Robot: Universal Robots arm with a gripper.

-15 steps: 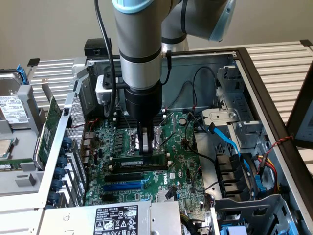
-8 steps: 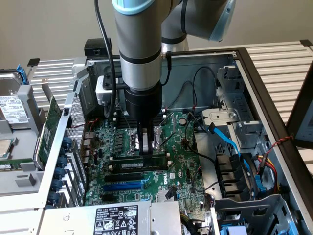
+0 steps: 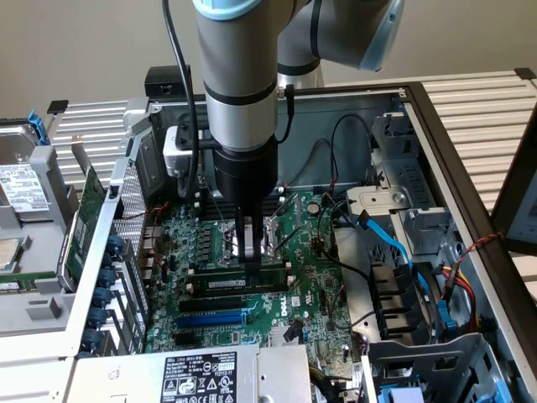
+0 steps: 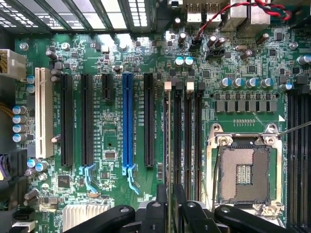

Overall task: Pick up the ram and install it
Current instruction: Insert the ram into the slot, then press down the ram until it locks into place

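Gripper (image 4: 171, 206): black fingers (image 4: 162, 201) closest to the wrist lens. Jaws slightly spread, one finger on each side of the ram (image 4: 169, 145); whether the pads touch it cannot be told.
Ram: standing on edge in a memory slot of the motherboard (image 4: 112, 136), near the open CPU socket (image 4: 243, 170).
Exterior view, reckoned from the ram: blue slot (image 3: 210, 320) at 6 o'clock, power supply label (image 3: 198, 378) beyond it; blue cable (image 3: 393, 242) at 3 o'clock; green expansion card (image 3: 84, 218) at 9 o'clock, well apart.
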